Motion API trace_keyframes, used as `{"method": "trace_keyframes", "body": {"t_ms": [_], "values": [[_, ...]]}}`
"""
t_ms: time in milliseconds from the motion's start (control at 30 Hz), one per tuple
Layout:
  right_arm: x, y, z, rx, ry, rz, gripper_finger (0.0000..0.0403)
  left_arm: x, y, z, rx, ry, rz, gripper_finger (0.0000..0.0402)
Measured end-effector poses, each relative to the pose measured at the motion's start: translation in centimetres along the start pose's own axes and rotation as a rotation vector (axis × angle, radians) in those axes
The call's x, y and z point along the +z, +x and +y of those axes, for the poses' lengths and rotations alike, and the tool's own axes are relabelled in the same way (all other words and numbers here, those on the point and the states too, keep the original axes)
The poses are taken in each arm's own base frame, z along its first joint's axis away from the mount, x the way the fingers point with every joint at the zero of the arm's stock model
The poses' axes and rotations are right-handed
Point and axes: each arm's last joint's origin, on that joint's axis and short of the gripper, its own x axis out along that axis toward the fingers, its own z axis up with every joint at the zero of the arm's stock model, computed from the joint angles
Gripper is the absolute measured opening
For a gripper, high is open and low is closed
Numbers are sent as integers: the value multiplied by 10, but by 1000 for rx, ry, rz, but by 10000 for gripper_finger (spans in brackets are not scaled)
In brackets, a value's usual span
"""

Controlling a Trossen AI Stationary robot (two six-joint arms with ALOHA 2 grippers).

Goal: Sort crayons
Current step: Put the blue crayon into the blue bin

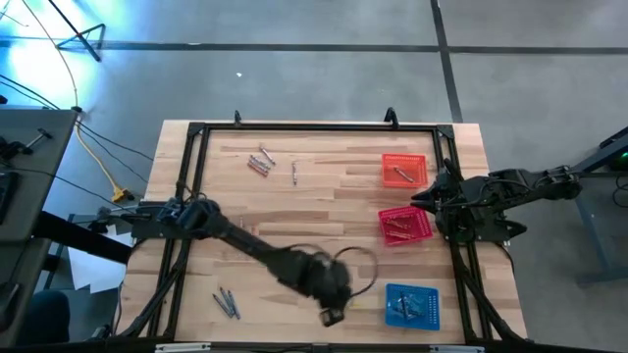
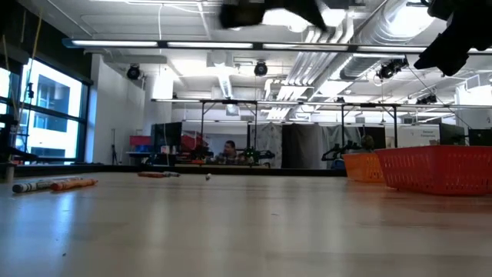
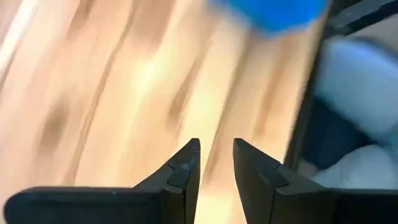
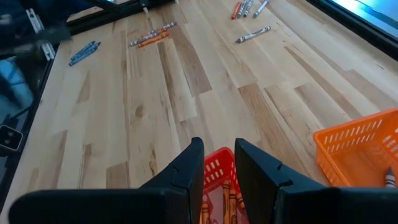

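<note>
L gripper (image 1: 331, 316) hovers just left of blue basket (image 1: 411, 305), jaws slightly apart, holding nothing. R gripper (image 1: 429, 199) above red basket (image 1: 405, 225), jaws slightly apart, empty. Loose crayons (image 1: 260, 162) lie on table (image 1: 324, 206), far-left of blue basket; more (image 1: 227, 302) near-left.

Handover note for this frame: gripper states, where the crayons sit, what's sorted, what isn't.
Left gripper: open, empty, beside the blue basket.
Right gripper: jaws slightly apart, empty, waiting over the red basket.
Done: crayons lie in the blue, red and orange basket.
Left: a crayon cluster and a single crayon at the far side, plus bluish-grey crayons near the front left.
</note>
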Motion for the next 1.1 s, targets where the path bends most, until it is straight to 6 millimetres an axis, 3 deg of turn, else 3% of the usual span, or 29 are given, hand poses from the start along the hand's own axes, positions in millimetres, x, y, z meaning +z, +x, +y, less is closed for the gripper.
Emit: {"method": "trace_keyframes", "body": {"t_ms": [267,467,700,1100], "values": [[-1,0,1,27,-7,19,84,-82,-28,-16,334,-508,248,81],[-1,0,2,70,-38,31,84,-132,-37,-33,464,-674,206,96],[-1,0,2,73,-45,33,84,-159,-48,-34,630,-858,155,121],[-1,0,2,72,-44,33,84,-192,-20,-21,743,-937,161,138]]}}
